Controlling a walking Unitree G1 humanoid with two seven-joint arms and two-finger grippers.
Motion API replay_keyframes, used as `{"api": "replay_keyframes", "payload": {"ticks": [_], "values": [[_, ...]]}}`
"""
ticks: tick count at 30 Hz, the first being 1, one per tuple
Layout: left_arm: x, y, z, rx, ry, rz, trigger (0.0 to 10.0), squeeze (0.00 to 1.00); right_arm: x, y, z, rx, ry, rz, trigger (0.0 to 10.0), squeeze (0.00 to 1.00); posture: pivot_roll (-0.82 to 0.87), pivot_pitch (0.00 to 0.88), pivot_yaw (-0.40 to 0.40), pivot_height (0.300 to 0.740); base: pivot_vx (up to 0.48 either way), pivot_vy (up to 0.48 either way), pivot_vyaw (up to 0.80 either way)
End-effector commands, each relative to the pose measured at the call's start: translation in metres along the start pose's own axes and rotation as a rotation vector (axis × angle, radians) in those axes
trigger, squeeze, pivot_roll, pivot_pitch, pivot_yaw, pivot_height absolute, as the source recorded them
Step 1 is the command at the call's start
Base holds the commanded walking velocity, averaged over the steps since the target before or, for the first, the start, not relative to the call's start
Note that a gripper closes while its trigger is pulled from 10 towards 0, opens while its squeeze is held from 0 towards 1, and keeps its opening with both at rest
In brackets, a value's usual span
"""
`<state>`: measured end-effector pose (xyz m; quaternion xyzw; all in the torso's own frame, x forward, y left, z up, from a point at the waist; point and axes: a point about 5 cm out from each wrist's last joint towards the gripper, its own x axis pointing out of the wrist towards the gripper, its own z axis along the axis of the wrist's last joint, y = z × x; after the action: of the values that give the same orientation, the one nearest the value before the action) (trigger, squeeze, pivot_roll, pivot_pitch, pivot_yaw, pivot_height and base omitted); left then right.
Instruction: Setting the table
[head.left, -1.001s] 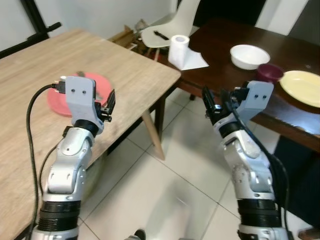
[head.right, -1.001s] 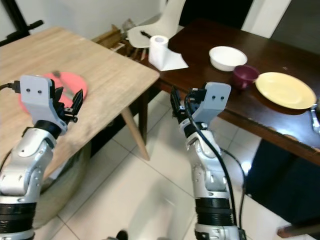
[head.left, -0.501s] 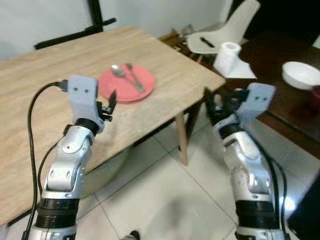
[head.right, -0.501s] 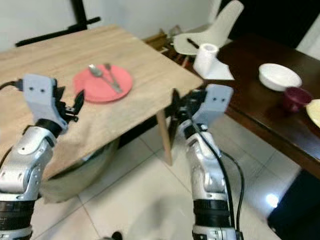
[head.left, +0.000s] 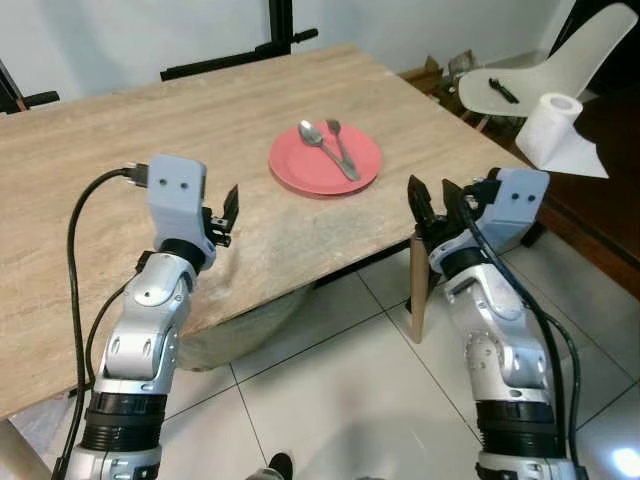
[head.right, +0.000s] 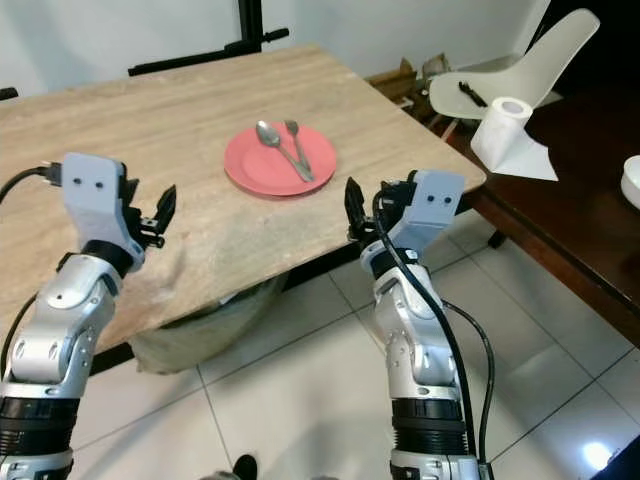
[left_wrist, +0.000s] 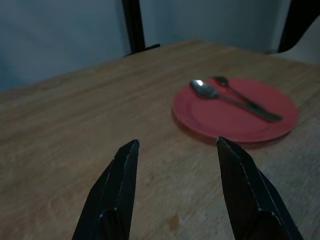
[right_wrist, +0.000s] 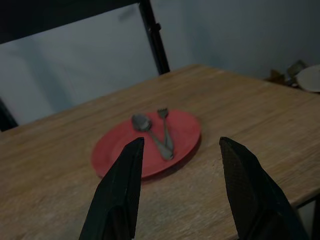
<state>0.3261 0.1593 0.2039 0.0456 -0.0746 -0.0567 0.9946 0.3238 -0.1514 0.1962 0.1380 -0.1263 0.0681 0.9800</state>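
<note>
Left hand (head.left: 229, 212) hovers low over the pale wooden surface (head.left: 120, 130), its two black fingers spread apart and holding nothing, with the round red plate (head.left: 325, 160) lying ahead of it at about two o'clock and well apart. On that plate rest a metal spoon (head.left: 324, 143) and a metal fork (head.left: 343, 150), side by side and touching the plate, handles running toward the near edge. Right hand (head.left: 430, 202) hangs just off the surface's near corner, fingers likewise parted and empty, the plate at roughly eleven o'clock from it. Farther right stands a white roll of paper towel (head.left: 552, 120), beside a white moulded chair (head.left: 540, 75). Judging by this, the robot is at the approach step; the next move probably calls for reaching forward to take the cutlery off the plate.
</note>
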Motion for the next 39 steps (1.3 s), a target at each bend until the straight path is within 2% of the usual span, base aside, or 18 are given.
{"api": "replay_keyframes", "payload": {"ticks": [1, 26, 39], "values": [[0.002, -0.003, -0.001, 0.004, 0.005, -0.012, 10.0, 0.00, -0.001, 0.000, 0.001, 0.008, -0.005, -0.004, 10.0, 0.00, -0.11, 0.000, 0.027, 0.740, 0.480, 0.000, 0.00], [0.002, -0.009, -0.001, -0.005, -0.003, -0.028, 10.0, 0.00, -0.004, 0.000, 0.001, 0.007, 0.001, -0.002, 10.0, 0.00, -0.12, 0.007, 0.030, 0.740, 0.468, 0.000, 0.00], [0.000, -0.013, 0.004, -0.033, -0.027, -0.056, 10.0, 0.00, -0.004, 0.002, 0.001, -0.011, 0.017, 0.046, 10.0, 0.00, -0.11, 0.006, 0.030, 0.740, 0.024, 0.000, 0.00]]}}
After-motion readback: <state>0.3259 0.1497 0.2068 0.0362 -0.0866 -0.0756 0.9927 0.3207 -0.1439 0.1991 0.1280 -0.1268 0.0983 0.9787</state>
